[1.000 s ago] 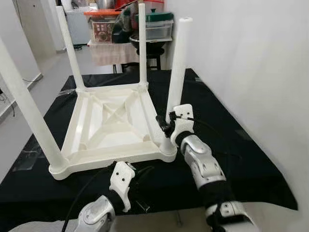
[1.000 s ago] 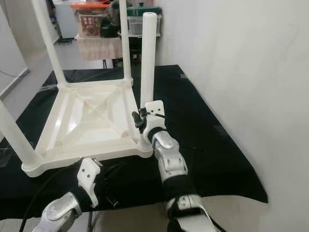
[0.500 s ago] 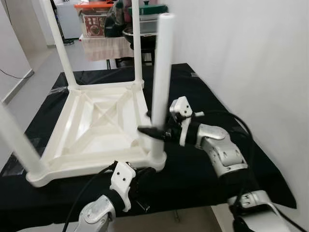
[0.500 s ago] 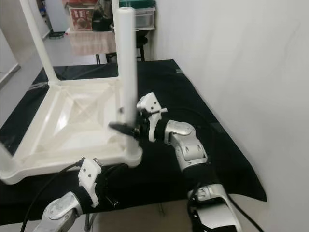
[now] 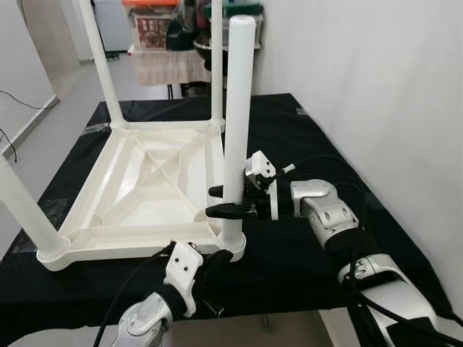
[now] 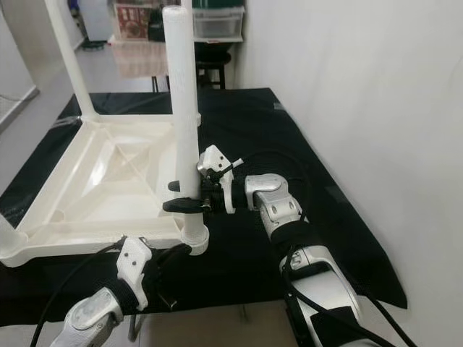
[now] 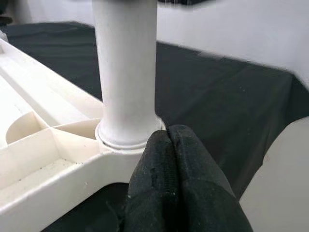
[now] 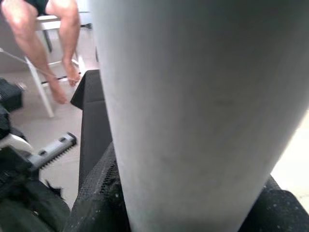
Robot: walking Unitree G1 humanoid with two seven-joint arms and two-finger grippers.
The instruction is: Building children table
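Between right tool (image 5: 221,202) fingers: leg (image 5: 236,123) (upright)

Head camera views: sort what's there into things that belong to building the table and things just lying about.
Belongs to the job:
- upturned white table
- near-right leg, standing in its corner socket
- right tool, fingers around that leg
- left tool, closed, at the socket's base

Lying about:
- black cloth
- storage boxes on the far table

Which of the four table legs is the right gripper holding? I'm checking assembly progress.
The leg at the corner nearest the robot on its right. The right gripper has its fingers on either side of its lower part; the other three legs stand untouched.
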